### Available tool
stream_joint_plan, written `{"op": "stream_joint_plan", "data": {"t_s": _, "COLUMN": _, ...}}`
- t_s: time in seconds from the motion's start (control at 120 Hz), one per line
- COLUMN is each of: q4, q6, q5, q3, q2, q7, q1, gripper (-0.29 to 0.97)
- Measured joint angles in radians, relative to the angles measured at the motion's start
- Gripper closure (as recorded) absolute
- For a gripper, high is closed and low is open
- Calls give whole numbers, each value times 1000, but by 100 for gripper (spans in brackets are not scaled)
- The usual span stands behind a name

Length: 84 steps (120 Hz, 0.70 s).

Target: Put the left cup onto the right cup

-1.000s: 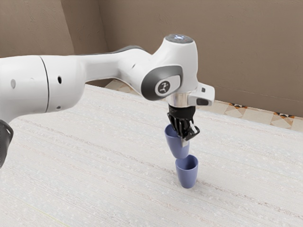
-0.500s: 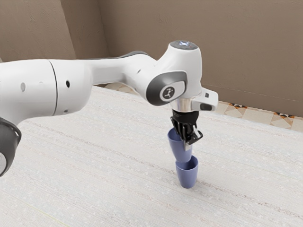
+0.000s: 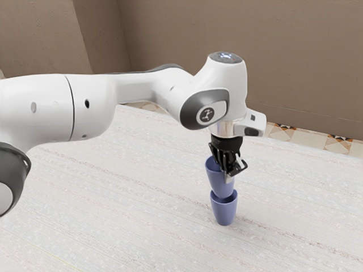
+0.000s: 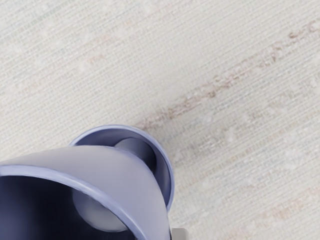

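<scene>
My black gripper is shut on the rim of a blue cup and holds it upright. That cup's base sits in the mouth of a second blue cup, which stands on the pale woven table. In the wrist view the held cup looms large right under my hand, and the rim of the lower cup peeks out from behind it. Whether the upper cup rests fully inside the lower one I cannot tell.
The white arm reaches in from the exterior view's left above the table. A brown wall and a strip of patterned floor lie beyond the table's far edge.
My hand has moved toward the exterior view's right and down with the cup. The held cup went from beside and above the standing cup to directly over it, its base entering the mouth.
</scene>
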State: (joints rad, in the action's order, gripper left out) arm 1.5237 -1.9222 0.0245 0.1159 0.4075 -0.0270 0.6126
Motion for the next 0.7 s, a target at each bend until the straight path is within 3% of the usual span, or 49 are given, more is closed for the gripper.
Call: {"op": "stream_joint_plan", "data": {"t_s": 0.7, "q4": 0, "q6": -7, "q5": 2, "q3": 0, "q2": 20, "q7": 1, "q1": 0, "gripper": 78}}
